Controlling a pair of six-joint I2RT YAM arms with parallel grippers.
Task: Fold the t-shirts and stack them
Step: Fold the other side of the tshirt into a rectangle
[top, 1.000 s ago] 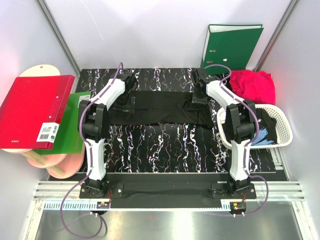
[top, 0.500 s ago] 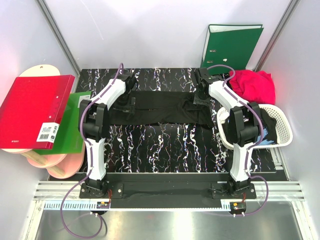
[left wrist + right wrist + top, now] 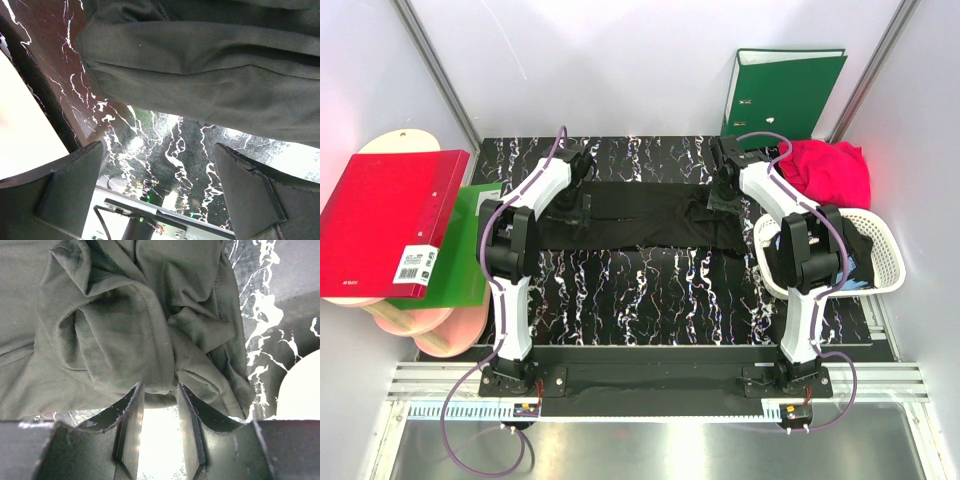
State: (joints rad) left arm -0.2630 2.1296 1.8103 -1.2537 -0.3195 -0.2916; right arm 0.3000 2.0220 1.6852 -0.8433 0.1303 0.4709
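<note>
Right, in the top view you can count three t-shirts. One long black t-shirt [image 3: 640, 213] is stretched as a band across the far half of the table [image 3: 650, 285]. One crimson-pink t-shirt [image 3: 832, 170] is heaped at the far right corner. A second black t-shirt [image 3: 858, 248] lies in the single white lattice basket [image 3: 892, 255] at the right edge.

There are three binders. A red binder [image 3: 385, 225] lies on a flat green binder [image 3: 470, 255] at the left, and an upright green binder [image 3: 785, 95] stands at the back. The left gripper [image 3: 582, 208] and right gripper [image 3: 719, 196] each sit over one end of the long shirt. The tabletop is black marble with white veins, and white walls [image 3: 620, 60] close it in.

From your left wrist, the two fingers [image 3: 65, 190] are spread wide and nothing is between them. The shirt's edge lies beyond the tips, with bare glossy marble below it.

From your right wrist, the fingers [image 3: 131, 420] have only a narrow gap between them. A rumpled fold of the long shirt sits right at their tips. You cannot tell from here whether they actually pinch it.
</note>
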